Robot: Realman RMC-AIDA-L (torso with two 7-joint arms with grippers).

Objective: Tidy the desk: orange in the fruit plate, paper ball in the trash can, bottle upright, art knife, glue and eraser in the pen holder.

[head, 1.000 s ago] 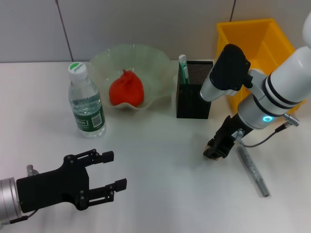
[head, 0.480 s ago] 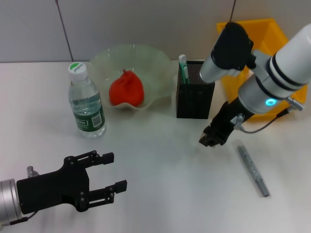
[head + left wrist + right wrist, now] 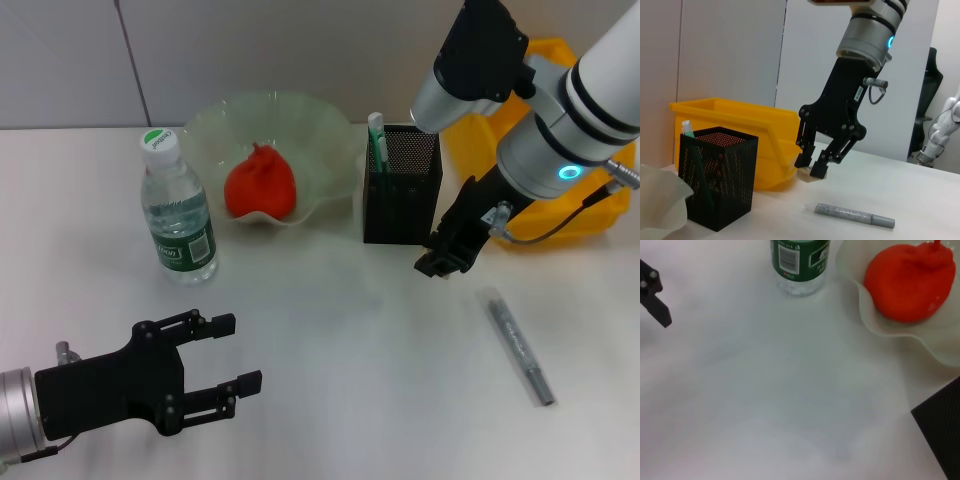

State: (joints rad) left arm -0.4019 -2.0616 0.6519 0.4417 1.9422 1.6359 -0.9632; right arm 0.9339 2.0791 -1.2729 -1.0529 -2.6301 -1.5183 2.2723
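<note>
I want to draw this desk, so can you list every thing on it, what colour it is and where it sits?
bottle: one, clear with green label and cap, upright, left of the plate
plate: one, pale wavy, at the back
orange: one, orange-red, in the plate
pen holder: one, black mesh, right of the plate
glue: one, white and green, in the pen holder
bin: one, yellow, back right
knife: one, grey, lying front right
eraser: one, pale, in the right gripper
left gripper: black, open, front left
right gripper: black, beside the pen holder, raised
</note>
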